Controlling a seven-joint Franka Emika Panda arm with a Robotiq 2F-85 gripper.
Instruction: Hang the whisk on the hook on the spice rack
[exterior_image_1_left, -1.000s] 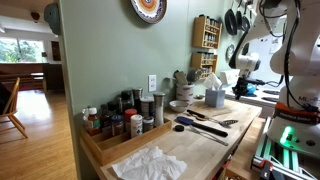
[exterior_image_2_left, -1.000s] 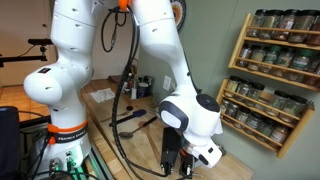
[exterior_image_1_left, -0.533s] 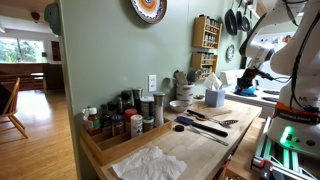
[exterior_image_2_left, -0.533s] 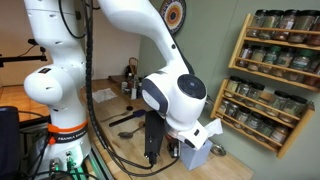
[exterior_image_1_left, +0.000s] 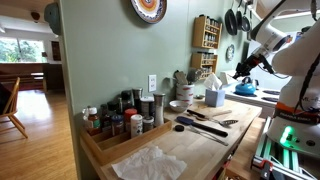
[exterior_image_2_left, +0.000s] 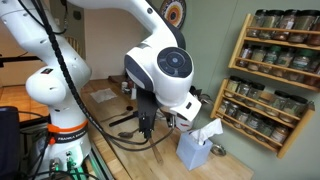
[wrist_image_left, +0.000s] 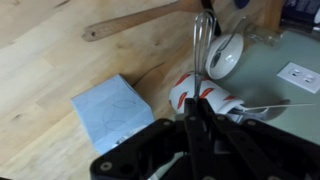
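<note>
My gripper (wrist_image_left: 200, 118) is shut on the whisk (wrist_image_left: 203, 45), whose thin wire loops stick out past the fingertips in the wrist view. In both exterior views the gripper (exterior_image_1_left: 246, 68) (exterior_image_2_left: 148, 126) hangs above the back of the wooden counter. The spice rack (exterior_image_1_left: 207, 34), a small light-wood shelf unit of little jars, is fixed to the green wall, up and left of the gripper; it also shows in an exterior view (exterior_image_2_left: 272, 72). I cannot make out its hook.
Under the gripper are a blue tissue box (wrist_image_left: 110, 108) (exterior_image_2_left: 197, 150), a red-and-white utensil crock (wrist_image_left: 203, 93) and a white cup (wrist_image_left: 226, 55). A long tray of bottles (exterior_image_1_left: 112, 138), utensils (exterior_image_1_left: 206, 124) and a white cloth (exterior_image_1_left: 150, 162) lie nearer the front. Pans (exterior_image_1_left: 236, 20) hang beside the rack.
The arm has lifted and swung the wrist up from the counter with the whisk still held. The tissue box, partly hidden behind the wrist before in one exterior view, now shows more there.
</note>
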